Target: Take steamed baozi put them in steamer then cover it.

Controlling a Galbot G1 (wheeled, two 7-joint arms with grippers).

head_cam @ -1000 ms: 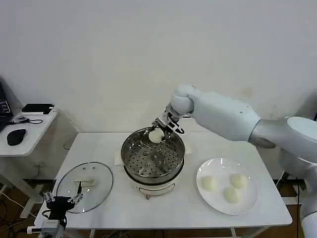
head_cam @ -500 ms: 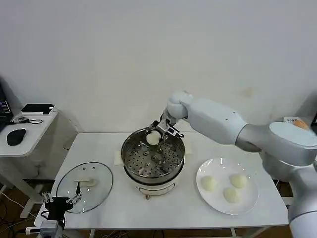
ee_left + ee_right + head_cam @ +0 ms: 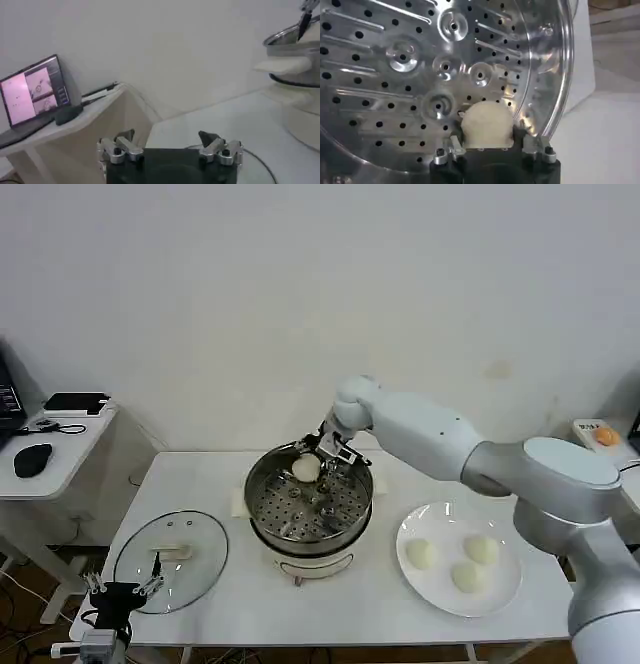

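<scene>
Head view: right gripper [image 3: 318, 456] over steamer [image 3: 309, 502] at 12 o'clock rim, jaws opening around baozi [image 3: 305, 469]. Three baozi [image 3: 451, 563] wait on plate [image 3: 502, 588], 3 o'clock of steamer; glass lid [image 3: 170, 546] on surface [image 3: 340, 609] at 9 o'clock. Than second ago: arm lower, bun now on tray.

Left wrist view: left gripper [image 3: 170, 148] idle, jaws spread.

Right wrist view: bun resting on perforated tray [image 3: 410, 75]. Best: finish opening, then lift away.
</scene>
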